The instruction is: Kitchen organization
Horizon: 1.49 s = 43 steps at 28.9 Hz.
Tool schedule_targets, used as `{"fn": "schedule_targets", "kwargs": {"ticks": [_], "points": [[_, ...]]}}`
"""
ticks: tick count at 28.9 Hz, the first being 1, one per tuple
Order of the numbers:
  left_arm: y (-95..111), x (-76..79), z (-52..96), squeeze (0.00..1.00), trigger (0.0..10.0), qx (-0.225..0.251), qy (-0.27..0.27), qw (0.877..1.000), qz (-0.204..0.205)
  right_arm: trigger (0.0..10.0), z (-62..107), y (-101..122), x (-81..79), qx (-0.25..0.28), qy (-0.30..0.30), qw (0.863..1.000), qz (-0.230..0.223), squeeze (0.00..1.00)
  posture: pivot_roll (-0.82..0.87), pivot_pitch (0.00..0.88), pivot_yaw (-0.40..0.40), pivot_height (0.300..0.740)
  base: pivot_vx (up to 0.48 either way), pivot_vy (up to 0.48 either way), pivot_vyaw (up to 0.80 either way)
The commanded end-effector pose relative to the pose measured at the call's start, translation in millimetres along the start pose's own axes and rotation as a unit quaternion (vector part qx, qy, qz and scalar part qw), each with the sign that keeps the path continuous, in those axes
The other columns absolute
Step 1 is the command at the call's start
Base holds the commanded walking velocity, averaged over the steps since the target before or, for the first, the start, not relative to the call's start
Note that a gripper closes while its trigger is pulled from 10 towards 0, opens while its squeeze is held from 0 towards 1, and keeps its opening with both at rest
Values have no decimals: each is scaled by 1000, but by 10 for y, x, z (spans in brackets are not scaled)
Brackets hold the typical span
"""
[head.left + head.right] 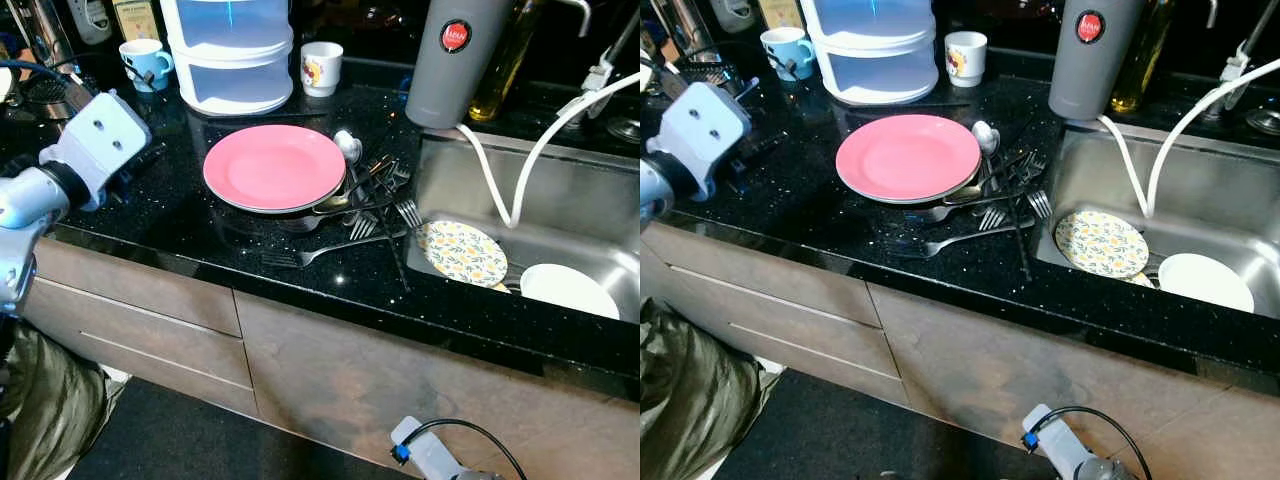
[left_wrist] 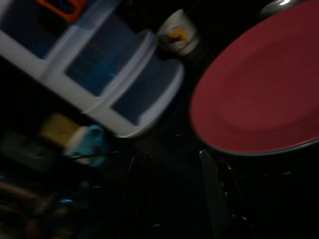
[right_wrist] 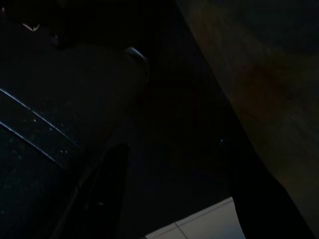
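The left gripper (image 2: 172, 191) hovers over the black countertop (image 1: 180, 230) to the left of the pink plate (image 1: 275, 166), its two fingers spread apart with nothing between them. The plate sits on the counter with forks (image 1: 375, 215) and a spoon (image 1: 348, 146) piled against its right edge, just beside the sink (image 1: 560, 215). Two plates lie in the sink. The right arm hangs low by the cabinet front; its wrist view is too dark to judge its fingers.
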<state>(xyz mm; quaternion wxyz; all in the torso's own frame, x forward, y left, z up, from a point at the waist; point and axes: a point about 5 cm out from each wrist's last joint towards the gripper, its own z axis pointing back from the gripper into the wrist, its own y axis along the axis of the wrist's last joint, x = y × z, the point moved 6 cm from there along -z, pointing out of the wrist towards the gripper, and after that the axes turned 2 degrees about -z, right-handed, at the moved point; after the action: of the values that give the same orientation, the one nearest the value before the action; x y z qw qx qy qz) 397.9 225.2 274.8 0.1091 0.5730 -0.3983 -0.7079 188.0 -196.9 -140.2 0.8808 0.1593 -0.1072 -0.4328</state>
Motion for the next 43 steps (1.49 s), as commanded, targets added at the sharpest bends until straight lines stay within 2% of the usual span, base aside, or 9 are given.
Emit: {"fn": "schedule_targets", "kwargs": {"ticks": [1,5,6,10,16,22,28,33,43], "points": [[21,126,-75,0,10000,17,-40,999,22,10000,3,-23,9,-5,-3,1000,-2,0,28,0,1,740,0,0,0],[30,199,-127,0,10000,27,-75,995,53,10000,4,-18,16,-5,-3,1000,-1,0,27,0,2,740,0,0,0],[7,321,-167,0,10000,28,-127,989,67,10000,3,-11,18,-5,-4,1000,0,0,24,0,9,740,0,0,0],[-130,515,-208,0,10000,-8,-201,978,57,10000,-3,9,15,-2,-6,1000,-2,0,19,0,21,740,0,0,0],[-250,397,-327,0,10000,-64,-176,982,-25,10000,-9,30,7,0,-7,1000,-4,0,17,0,26,740,0,0,0],[-55,322,-457,0,10000,-31,-162,985,-60,10000,-11,29,1,0,-7,1000,-5,0,10,0,30,740,0,0,0],[1,425,-509,0,10000,-18,-192,980,-49,10000,-10,15,2,-1,-8,1000,-5,0,1,0,34,740,0,0,0],[-247,723,-434,0,10000,-72,-282,956,-30,10000,-6,-1,13,-3,-10,1000,-6,0,-3,0,32,740,0,0,0],[-145,553,-464,0,10000,-80,-280,956,-44,10000,-6,-6,12,-6,-9,1000,-2,0,1,0,33,740,0,0,0]]}}
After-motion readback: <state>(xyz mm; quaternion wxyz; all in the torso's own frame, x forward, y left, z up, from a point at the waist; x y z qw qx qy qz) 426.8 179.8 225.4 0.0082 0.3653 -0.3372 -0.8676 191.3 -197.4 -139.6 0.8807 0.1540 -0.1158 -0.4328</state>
